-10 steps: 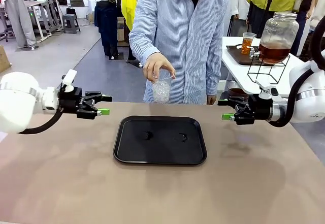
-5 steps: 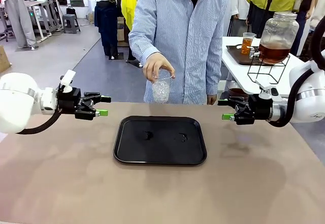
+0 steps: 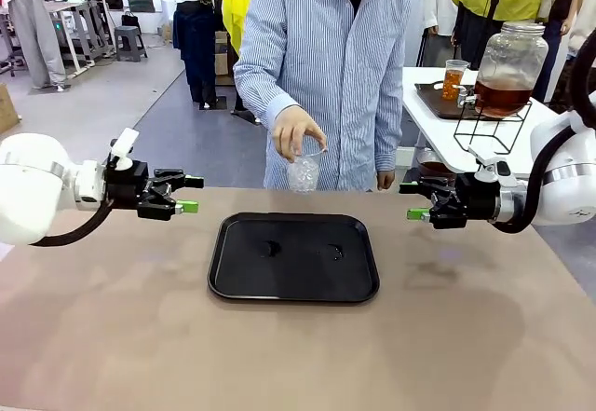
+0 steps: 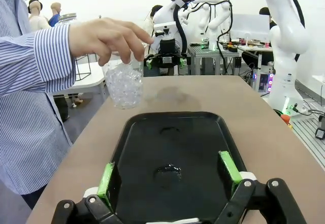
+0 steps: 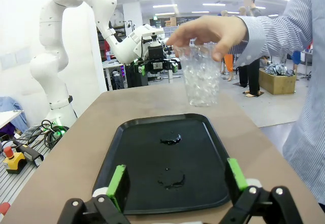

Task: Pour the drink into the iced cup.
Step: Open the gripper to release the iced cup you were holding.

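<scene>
Your left end effector sits level above the worktop, pointing inward, fingers spread apart with nothing between them. Same deal with your right end effector: level, pointing inward, fingers apart and empty. Both hover off the short ends of the black tray, which lies between them.

From the left wrist view, the person's hand is ahead and to the left of your end effector, gripping the iced cup by the rim from above, just past the tray's far edge and off the surface. It's a clear plastic cup, packed with clear ice cubes, no liquid in it that I can see. From the right wrist view the cup hangs ahead and slightly right.

The tray has two small wet patches on it.

The amber drink sits in a big glass jar on a wire stand, on a white table behind your right arm. No readable labels anywhere.
</scene>
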`<action>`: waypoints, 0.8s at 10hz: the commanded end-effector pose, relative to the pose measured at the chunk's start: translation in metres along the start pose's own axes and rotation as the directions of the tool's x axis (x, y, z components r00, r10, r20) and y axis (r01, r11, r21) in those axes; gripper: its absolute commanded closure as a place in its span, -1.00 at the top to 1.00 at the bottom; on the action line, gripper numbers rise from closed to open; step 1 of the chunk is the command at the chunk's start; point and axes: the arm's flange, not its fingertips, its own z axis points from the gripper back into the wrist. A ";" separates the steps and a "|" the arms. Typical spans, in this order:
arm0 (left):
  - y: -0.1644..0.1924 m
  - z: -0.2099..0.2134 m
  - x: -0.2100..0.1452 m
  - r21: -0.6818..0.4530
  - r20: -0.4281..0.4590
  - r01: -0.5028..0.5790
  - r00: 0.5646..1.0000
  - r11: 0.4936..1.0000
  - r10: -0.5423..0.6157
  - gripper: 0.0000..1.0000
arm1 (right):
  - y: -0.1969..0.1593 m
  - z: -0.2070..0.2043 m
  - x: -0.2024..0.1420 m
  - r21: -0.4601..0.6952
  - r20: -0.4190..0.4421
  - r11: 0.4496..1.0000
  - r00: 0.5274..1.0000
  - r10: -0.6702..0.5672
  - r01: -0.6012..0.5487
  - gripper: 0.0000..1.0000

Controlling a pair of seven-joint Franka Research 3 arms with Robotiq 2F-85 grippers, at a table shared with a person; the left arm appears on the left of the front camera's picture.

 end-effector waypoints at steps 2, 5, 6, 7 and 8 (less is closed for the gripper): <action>0.000 -0.001 0.002 0.010 -0.002 0.002 1.000 1.000 -0.002 1.00 | -0.001 -0.001 0.003 0.001 -0.001 1.000 1.000 -0.002 0.002 1.00; 0.000 -0.001 0.002 0.010 -0.002 0.002 1.000 1.000 -0.002 1.00 | -0.001 -0.001 0.003 0.001 -0.001 1.000 1.000 -0.002 0.002 1.00; 0.000 -0.001 0.002 0.010 -0.002 0.002 1.000 1.000 -0.002 1.00 | -0.001 -0.001 0.003 0.001 -0.001 1.000 1.000 -0.002 0.002 1.00; 0.000 -0.001 0.002 0.010 -0.002 0.002 1.000 1.000 -0.002 1.00 | -0.001 -0.001 0.003 0.001 -0.001 1.000 1.000 -0.002 0.002 1.00; 0.000 -0.001 0.002 0.010 -0.002 0.002 1.000 1.000 -0.002 1.00 | -0.001 -0.001 0.003 0.001 -0.001 1.000 1.000 -0.002 0.002 1.00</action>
